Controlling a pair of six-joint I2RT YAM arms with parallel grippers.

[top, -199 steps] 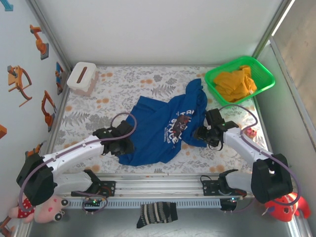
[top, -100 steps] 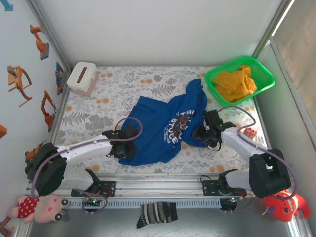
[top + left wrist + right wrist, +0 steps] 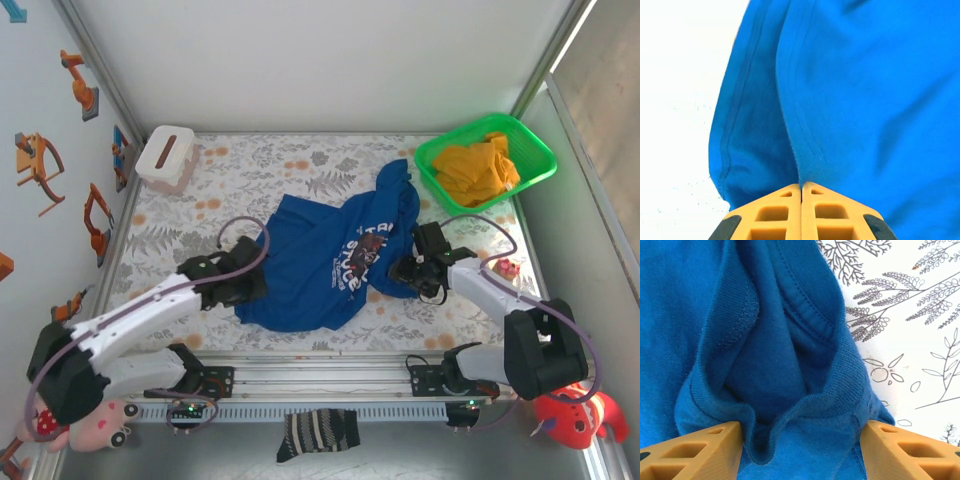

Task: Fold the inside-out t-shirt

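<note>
**Both arms at the blue t-shirt, one pinching, one open**

The left fingers (image 3: 252,290) are pressed together, and a stitched fold of the t-shirt (image 3: 310,270) runs down into the line where their tips meet, so they are clamped on the cloth at its edge. Beyond these fingers the blue fabric spreads wide, with the pale table (image 3: 200,210) to their left.

The right fingers (image 3: 398,270) stand well apart. A bunched, ribbed fold of the same t-shirt sits in the gap between them and touches the inner face of each finger. To the right of that fold the leaf-patterned table surface shows.

The t-shirt lies crumpled on the table between the two sets of fingers, its white lettering closer to the right fingers. A narrow part of it stretches away past the right fingers toward a green basket (image 3: 428,172) of yellow-orange cloth.
</note>
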